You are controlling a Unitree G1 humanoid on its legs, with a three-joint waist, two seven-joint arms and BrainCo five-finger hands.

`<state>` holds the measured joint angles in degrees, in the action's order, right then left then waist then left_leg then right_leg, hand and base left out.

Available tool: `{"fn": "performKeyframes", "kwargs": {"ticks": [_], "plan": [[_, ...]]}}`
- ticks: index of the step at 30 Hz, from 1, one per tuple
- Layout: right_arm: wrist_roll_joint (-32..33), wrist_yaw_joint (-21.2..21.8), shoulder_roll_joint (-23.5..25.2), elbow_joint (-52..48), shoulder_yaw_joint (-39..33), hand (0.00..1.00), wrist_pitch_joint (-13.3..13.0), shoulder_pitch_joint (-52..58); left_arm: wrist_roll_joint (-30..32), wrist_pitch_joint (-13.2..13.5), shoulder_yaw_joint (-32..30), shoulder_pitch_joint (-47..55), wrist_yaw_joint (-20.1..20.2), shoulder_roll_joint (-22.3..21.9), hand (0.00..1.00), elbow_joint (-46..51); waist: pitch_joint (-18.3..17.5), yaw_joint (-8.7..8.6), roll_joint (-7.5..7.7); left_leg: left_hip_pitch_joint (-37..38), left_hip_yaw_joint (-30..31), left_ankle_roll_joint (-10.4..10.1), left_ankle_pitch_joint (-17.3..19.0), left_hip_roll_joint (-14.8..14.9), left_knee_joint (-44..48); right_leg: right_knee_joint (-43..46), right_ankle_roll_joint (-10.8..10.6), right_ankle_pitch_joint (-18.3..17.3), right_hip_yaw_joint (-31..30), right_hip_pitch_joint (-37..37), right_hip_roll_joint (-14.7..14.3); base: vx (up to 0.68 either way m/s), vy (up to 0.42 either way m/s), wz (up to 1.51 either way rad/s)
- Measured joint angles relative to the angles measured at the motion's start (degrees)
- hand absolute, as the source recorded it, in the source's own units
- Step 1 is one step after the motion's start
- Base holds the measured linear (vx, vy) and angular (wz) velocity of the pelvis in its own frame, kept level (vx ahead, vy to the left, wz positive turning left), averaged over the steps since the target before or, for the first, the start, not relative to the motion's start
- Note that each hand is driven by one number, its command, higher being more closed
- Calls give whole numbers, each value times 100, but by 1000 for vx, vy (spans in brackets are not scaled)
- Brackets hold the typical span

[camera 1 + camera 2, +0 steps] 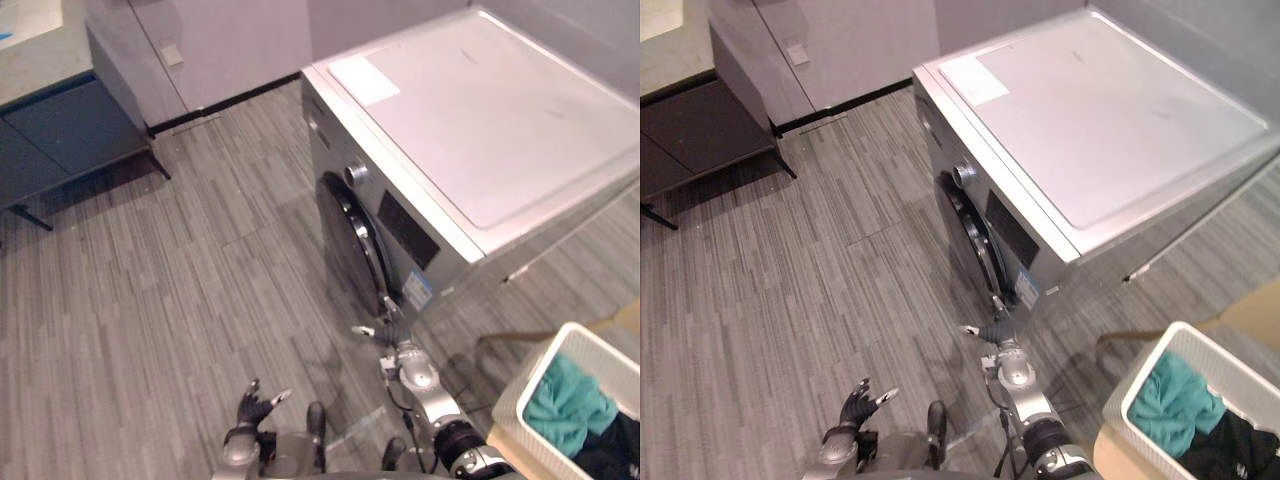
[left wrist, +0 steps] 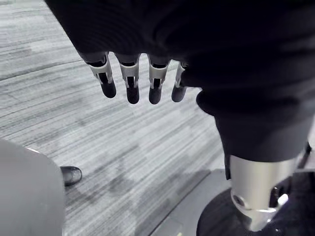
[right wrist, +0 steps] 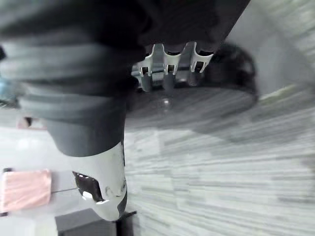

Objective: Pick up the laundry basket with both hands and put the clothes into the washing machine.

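A grey striped floor (image 1: 150,300) fills most of the scene. On it, towards the right, stands a large silver-grey front-loading washing machine (image 1: 480,120) with a flat pale top and a round dark-glass door (image 1: 350,235) on its front. A dark blue cabinet with a pale top (image 1: 70,130) stands at the far left against the wall.

At the lower right, well apart from both hands, is a white perforated plastic laundry basket (image 1: 522,400) resting on a tan surface (image 1: 1110,452). It holds a crumpled teal garment (image 1: 565,405) beside a black garment (image 1: 612,450), so the clothes are in the basket, not in the machine.

The right hand (image 1: 392,333) is stretched out low by the machine's front, just below the door, fingers loosely extended and holding nothing (whether it touches the machine cannot be told). The left hand (image 1: 255,408) hangs over bare floor, fingers spread and empty.
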<state>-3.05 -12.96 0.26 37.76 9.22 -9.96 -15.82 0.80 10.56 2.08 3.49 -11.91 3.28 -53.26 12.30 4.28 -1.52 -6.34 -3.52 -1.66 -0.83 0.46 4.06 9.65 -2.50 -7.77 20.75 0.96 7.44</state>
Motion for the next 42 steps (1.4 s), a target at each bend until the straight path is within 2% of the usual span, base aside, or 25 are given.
{"fn": "performKeyframes", "kwargs": {"ticks": [3, 4, 6, 10, 12, 14, 19, 23, 29, 31, 33, 39, 41, 42], "plan": [[-104, -326, 36, -83, -484, 0, -5, -498, -1, 5, -40, 10, -79, 38, 0, 111, 156, 52, -12, -24, 197, 40, -29, -83, -4, -33, -9, 3, 133, 90, 75, 35, 49, 37], [-151, -483, 25, -128, -649, 0, -25, -661, -2, 13, -55, 7, -93, 49, 0, 197, 244, 166, -16, -30, 200, 51, -38, -79, -6, -52, -16, 8, 133, 92, 72, -9, 10, 9], [-232, -632, -43, -145, -751, 0, -31, -864, -4, 101, -52, -11, -95, 32, 0, 242, 361, 249, -67, -114, 248, 61, -92, -85, -17, -84, -22, 5, 175, 56, 66, -50, -22, 14], [-265, -850, -186, -137, -1064, 0, -7, -1183, -7, 159, -62, -56, -97, 25, 0, 449, 697, 271, -172, -251, 432, -30, -464, -83, -296, 12, -93, -40, 292, -158, 60, -123, -45, 19], [-209, -943, -389, -1, -1152, 0, 27, -1435, -12, 177, -47, -146, -94, 21, 0, 441, 837, 273, -284, -446, 502, -54, -500, -34, -318, 248, -59, -130, 297, -453, 50, -181, -30, 9], [-133, -960, -624, 282, -1179, 0, 45, -1751, -14, 176, -48, -254, -96, 31, 0, 436, 1012, 277, -374, -561, 502, -54, -500, -16, -327, 555, -23, -240, 269, -703, 88, -162, 9, 2], [490, -913, -1007, 875, -1112, 0, 140, -2527, -81, 189, -35, -418, -101, 149, 0, 414, 1214, 323, -413, -959, 487, -109, -635, -65, -405, 1318, 21, -465, 168, -1466, 291, -188, -19, -1], [809, -632, -1220, 927, -781, 0, 140, -2854, -120, 223, 42, -512, -103, 165, 0, 418, 1258, 419, -438, -1240, 520, -161, -729, -57, -403, 1596, 99, -544, 186, -1854, 344, -78, -78, 2], [1224, -487, -1107, 808, -243, 0, 122, -3337, -129, 241, 284, -647, -103, 174, 0, 403, 1309, 489, -544, -1403, 841, -176, -859, -64, -398, 1828, 160, -720, 519, -1926, 388, 10, -113, 26], [1280, -438, -1053, 807, 87, 0, 124, -3500, -131, 255, 351, -741, -104, 174, 0, 414, 1308, 610, -547, -1467, 977, -217, -887, -54, -390, 1917, 219, -823, 624, -1978, 388, 8, -151, 21], [1343, -395, -917, 804, 301, 0, 147, -3834, -132, 277, 425, -804, -118, 173, 0, 420, 1325, 625, -584, -1575, 1127, -273, -927, -45, -388, 1998, 243, -916, 778, -2037, 392, -2, -167, 32], [1367, -287, -205, 579, 633, 0, 123, -4911, -135, 281, 557, -988, -234, 171, 0, 761, 1343, 1121, -640, -1723, 1549, -386, -1002, -57, -372, 2277, 345, -1222, 1321, -2020, 472, 31, -182, 46], [1369, -182, -136, 368, 612, 0, -37, -5605, -147, 340, 750, -1095, -235, 136, 0, 1062, 1360, 1257, -680, -1758, 1821, -448, -1043, -118, -331, 2332, 346, -1378, 1690, -1844, 523, 60, -201, 78], [1369, -183, -141, 308, 585, 0, -88, -5729, -147, 361, 758, -1107, -235, 126, 0, 1130, 1359, 1261, -679, -1764, 1887, -449, -1043, -143, -320, 2344, 324, -1434, 1785, -1786, 537, 45, -160, 90]]}}
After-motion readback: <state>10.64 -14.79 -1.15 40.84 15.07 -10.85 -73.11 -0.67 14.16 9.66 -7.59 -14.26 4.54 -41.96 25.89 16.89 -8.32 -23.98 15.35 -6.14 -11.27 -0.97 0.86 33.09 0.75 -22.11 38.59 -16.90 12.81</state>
